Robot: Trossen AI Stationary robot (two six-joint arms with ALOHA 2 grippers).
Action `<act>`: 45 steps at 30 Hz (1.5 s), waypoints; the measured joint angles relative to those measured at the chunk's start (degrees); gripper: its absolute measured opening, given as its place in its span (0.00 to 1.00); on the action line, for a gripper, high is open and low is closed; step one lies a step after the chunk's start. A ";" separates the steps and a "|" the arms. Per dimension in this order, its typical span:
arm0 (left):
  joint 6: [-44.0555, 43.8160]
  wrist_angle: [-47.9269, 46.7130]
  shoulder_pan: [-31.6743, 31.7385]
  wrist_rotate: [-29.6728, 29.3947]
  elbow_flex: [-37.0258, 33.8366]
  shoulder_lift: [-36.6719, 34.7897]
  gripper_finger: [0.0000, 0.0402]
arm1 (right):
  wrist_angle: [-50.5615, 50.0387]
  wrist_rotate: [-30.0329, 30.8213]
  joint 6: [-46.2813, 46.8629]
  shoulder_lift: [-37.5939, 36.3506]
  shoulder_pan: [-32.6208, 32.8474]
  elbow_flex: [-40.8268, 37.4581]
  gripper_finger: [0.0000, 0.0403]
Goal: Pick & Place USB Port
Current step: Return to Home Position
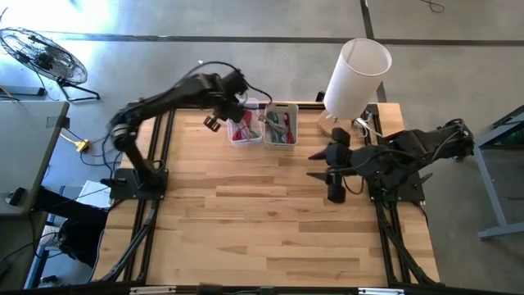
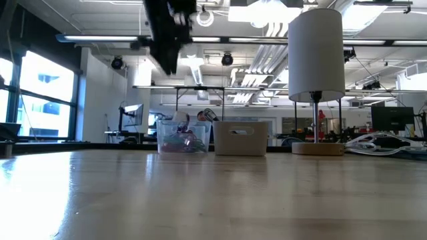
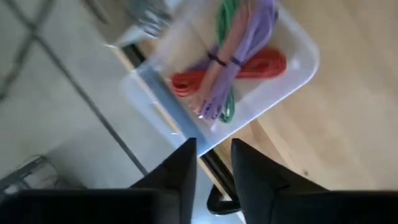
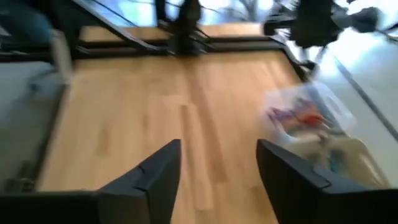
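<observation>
A clear plastic bin (image 1: 244,124) at the table's far edge holds coiled red, purple and green cables (image 3: 233,68). Beside it, to the right, stands a second bin (image 1: 280,125) with more cables. My left gripper (image 1: 214,121) hangs above the table just left of the clear bin, fingers a little apart and empty (image 3: 213,163). My right gripper (image 1: 315,164) is open and empty over the table's right half, pointing left (image 4: 217,162).
A white table lamp (image 1: 354,78) stands at the far right corner on a round wooden base. Bare wooden tabletop (image 1: 262,221) fills the middle and near side. Black frame rails run along the left and right edges.
</observation>
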 joint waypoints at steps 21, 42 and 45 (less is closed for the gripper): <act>-26.12 26.28 -28.93 5.33 -8.94 -40.37 0.00 | 1.30 2.53 -13.44 -21.35 0.06 1.40 0.00; -39.23 59.43 -39.19 -3.49 -60.80 -69.48 0.00 | 23.21 -11.05 -13.14 -50.06 0.08 -35.00 0.00; -40.24 59.81 -39.18 -3.49 -64.16 -71.94 0.00 | 24.91 -10.60 -13.23 -52.77 0.08 -38.81 0.00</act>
